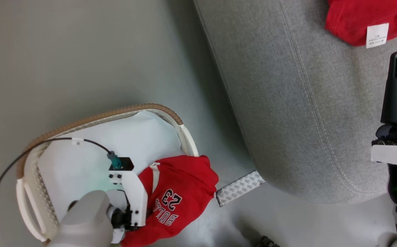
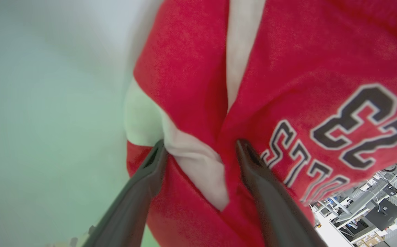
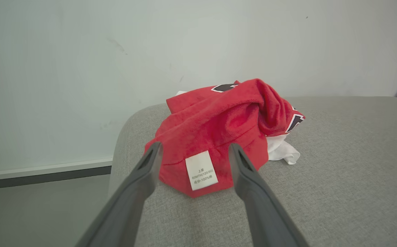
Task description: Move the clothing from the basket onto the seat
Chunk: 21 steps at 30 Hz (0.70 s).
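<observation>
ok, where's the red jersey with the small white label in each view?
Head view: red labelled jersey at top right corner, on the grey woven-fabric sofa.
Right wrist view: centre, just beyond the open right gripper.
Left wrist view: here it's a different one, the red jersey printed 23.
Shared landmark: the white label.

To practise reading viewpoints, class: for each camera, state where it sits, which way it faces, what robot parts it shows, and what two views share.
Head: on the head, facing down at basket, 23 jersey, sofa; left forearm, right gripper show.
Left wrist: along the open left gripper, into that jersey.
Right wrist: along the open right gripper, across sofa at labelled jersey.
Shared: head and left wrist both see the 23 jersey.
</observation>
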{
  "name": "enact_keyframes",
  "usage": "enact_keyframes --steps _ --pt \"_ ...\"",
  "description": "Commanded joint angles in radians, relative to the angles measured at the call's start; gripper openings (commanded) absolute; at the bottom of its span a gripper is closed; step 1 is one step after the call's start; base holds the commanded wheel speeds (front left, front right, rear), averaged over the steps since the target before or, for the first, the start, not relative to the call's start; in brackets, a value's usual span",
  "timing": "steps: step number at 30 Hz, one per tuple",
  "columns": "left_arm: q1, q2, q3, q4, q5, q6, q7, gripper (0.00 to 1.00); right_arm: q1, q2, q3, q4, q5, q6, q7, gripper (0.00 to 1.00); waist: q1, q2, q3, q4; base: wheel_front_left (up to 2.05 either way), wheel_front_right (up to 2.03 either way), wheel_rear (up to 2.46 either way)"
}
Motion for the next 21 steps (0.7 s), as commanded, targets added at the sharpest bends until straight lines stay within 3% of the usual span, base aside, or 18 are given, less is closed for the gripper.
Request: enact_keyframes --steps 1,3,4,6,7,21 --pt "-0.008 0.020 -0.008 0.000 -0.013 0.000 0.031 1.00 -0.022 0.007 0.002 0.004 0.007 -0.002 -0.003 1.00 -0.0001 0.0000 0.028 -0.021 0.00 0.00 0.00" --pt "-0.015 0.032 -0.016 -0.003 -0.024 0.000 0.053 1.00 -0.024 0.014 0.004 0.003 0.011 -0.002 -0.003 1.00 -0.0001 0.0000 0.044 -0.028 0.00 0.00 0.00" --pt "-0.019 0.038 -0.021 -0.006 -0.026 0.000 0.060 0.84 -0.026 0.017 0.005 0.002 0.011 -0.002 -0.003 1.00 -0.0001 0.0000 0.051 -0.032 0.00 0.00 0.00" --pt "-0.025 0.048 -0.026 -0.015 -0.034 0.000 0.054 0.08 -0.033 0.021 0.005 0.003 0.012 -0.002 -0.003 1.00 -0.0001 0.0000 0.059 -0.035 0.00 0.00 0.00" --pt "-0.025 0.051 -0.029 -0.018 -0.038 0.000 0.051 0.00 -0.036 0.022 0.005 0.004 0.012 -0.002 -0.003 1.00 -0.0001 0.0000 0.061 -0.036 0.00 0.00 0.00" --pt "-0.008 0.051 -0.074 -0.066 -0.087 0.000 -0.021 0.00 -0.034 0.005 -0.002 0.022 -0.002 -0.002 -0.003 1.00 -0.0001 0.0000 0.004 -0.011 0.00 0.00 0.00"
